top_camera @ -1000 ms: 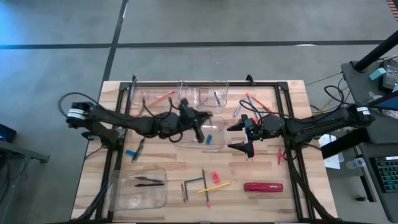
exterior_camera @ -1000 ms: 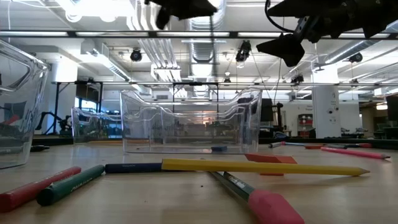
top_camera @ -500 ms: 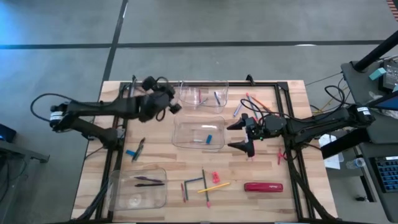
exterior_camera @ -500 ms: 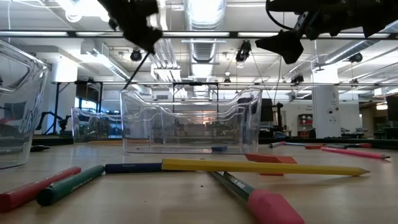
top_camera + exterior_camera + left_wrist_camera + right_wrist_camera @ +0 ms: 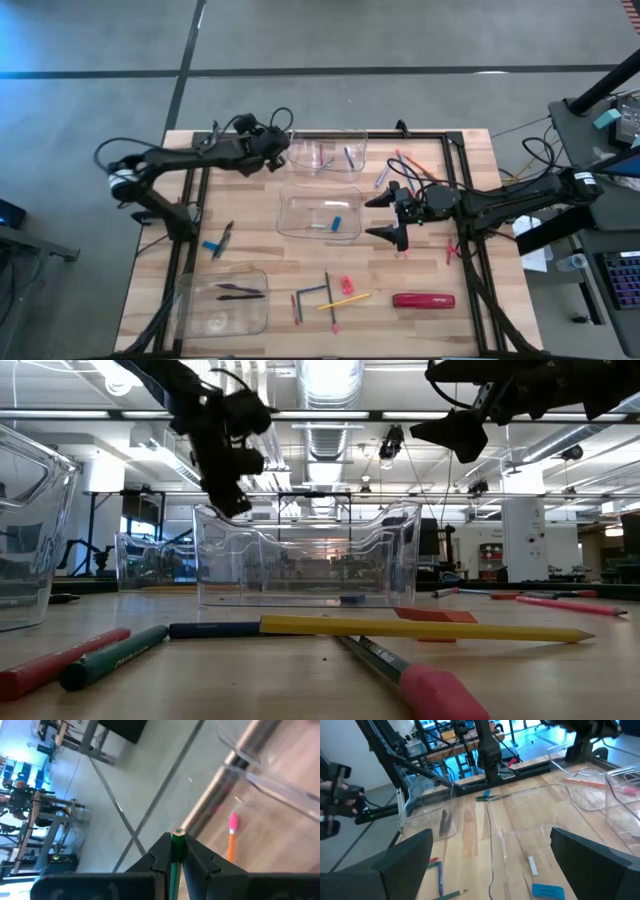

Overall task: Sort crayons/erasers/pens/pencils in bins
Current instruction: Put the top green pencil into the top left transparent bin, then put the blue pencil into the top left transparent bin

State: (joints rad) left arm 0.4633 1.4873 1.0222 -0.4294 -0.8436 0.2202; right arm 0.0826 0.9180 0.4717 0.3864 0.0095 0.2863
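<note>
Green pencil [image 5: 175, 857], pinched by left gripper [image 5: 175, 851]

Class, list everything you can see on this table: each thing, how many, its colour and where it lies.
Places as in the high view.
bins: four, clear; two at top, one centre, one bottom left.
loose pencils: several, yellow, green, red; bottom centre.
eraser: one, pink; beside those pencils.
oblong object: one, red, white lettering; bottom right.
block: one, blue; inside the centre bin.
pens: about two, dark; inside the bottom-left bin.
sticks: several, red, orange, blue; top right.
left pincer: shut on a green pencil, near the top-left bin.
right pincer: open, empty, right of the centre bin.
</note>
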